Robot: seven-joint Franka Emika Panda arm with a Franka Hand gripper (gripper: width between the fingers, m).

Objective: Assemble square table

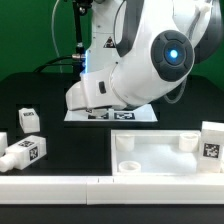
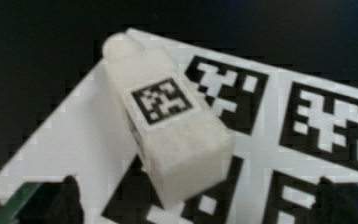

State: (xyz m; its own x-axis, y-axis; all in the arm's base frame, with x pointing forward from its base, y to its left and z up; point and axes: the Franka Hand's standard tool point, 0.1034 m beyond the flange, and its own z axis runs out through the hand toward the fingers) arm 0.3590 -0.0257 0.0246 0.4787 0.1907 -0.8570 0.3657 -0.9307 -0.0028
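**A:** Where is the part you want?

**B:** One stubby white plastic leg [image 2: 167, 120] with a black-and-white square tag lies on its side on the marker board [image 2: 291, 110], right beneath your claw [image 2: 208, 200]. The claw is released. Its dark fingertips [image 2: 51, 197] stand wide on either side of the leg and hold nothing

**A:** How will it handle?

**B:** By my guess it is light, stiff and smooth, so somewhat slippery. Pinch it across its plain flanks near the middle

**A:** And the count?

**B:** One white square plastic panel [image 1: 160, 158] sits at the exterior view's lower right. I count four legs:
- the one under your claw
- a lying leg [image 1: 27, 120], seen end-on, at the exterior view's left
- a lying leg [image 1: 25, 152] just below that one
- a right-hand leg [image 1: 213, 140] beside the panel

A white scrap at the far left edge I cannot name. One long white rail [image 1: 100, 186] runs along the bottom of the black desk [image 1: 45, 95]
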